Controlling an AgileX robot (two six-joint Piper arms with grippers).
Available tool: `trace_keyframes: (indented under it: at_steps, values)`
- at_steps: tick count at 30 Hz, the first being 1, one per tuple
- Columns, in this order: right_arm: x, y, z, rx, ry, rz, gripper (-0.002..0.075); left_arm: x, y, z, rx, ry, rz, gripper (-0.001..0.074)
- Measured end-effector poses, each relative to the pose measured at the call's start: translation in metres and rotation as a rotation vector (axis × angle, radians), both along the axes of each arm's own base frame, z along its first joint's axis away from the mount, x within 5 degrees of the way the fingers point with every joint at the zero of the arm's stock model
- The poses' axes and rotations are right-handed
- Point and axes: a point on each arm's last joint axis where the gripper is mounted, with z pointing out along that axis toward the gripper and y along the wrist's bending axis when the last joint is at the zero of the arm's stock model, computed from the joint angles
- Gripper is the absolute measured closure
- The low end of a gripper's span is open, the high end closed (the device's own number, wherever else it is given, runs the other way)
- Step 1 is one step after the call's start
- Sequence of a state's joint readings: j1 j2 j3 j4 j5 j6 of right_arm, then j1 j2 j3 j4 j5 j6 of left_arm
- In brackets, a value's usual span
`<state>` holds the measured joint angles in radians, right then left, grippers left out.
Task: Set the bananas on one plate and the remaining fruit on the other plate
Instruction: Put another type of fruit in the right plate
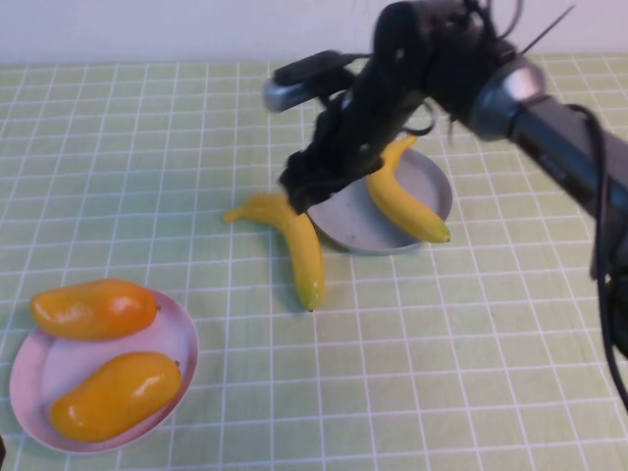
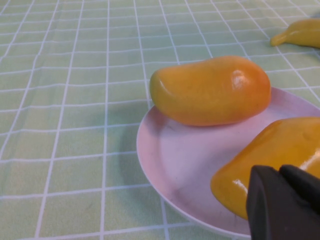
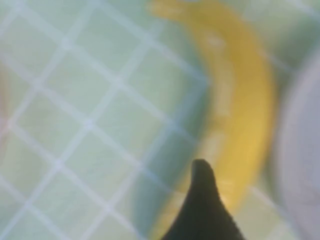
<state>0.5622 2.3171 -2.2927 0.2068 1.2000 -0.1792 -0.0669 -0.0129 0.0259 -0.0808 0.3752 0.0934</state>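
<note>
Presently the right gripper (image 1: 306, 188), jaws wide and empty, hovers over the loose banana (image 1: 292, 238); it should straddle mid-length. Left gripper (image 2: 282, 202), shut and empty, sits beside the pink plate (image 2: 165, 165).

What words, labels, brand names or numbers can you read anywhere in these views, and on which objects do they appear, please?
None: no readable text shows in any view.
The bananas, mangoes, pink plate and grey-blue plate are unmarked.
The checked tablecloth bears only grid lines.
</note>
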Motion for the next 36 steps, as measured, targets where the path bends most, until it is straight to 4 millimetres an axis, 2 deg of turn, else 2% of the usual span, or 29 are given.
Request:
trace_keyframes:
  at_steps: [3, 8, 13, 18, 25, 36]
  values:
    - [-0.018, 0.027, -0.001, 0.000, -0.016, 0.081, 0.0283, 0.000, 0.000, 0.000, 0.000, 0.000, 0.000, 0.0737]
    - [-0.029, 0.047, -0.009, -0.054, -0.070, 0.134, 0.0283, 0.000, 0.000, 0.000, 0.000, 0.000, 0.000, 0.0737]
    - [-0.021, 0.048, -0.025, -0.110, -0.110, 0.132, 0.0283, 0.000, 0.000, 0.000, 0.000, 0.000, 0.000, 0.0737]
    - [-0.016, 0.045, -0.032, -0.161, -0.136, 0.115, 0.0283, 0.000, 0.000, 0.000, 0.000, 0.000, 0.000, 0.0737]
    - [-0.014, 0.047, -0.036, -0.154, -0.142, 0.111, 0.0284, 0.000, 0.000, 0.000, 0.000, 0.000, 0.000, 0.0737]
    - [-0.010, 0.051, -0.064, -0.169, -0.100, 0.115, 0.0284, 0.000, 0.000, 0.000, 0.000, 0.000, 0.000, 0.0737]
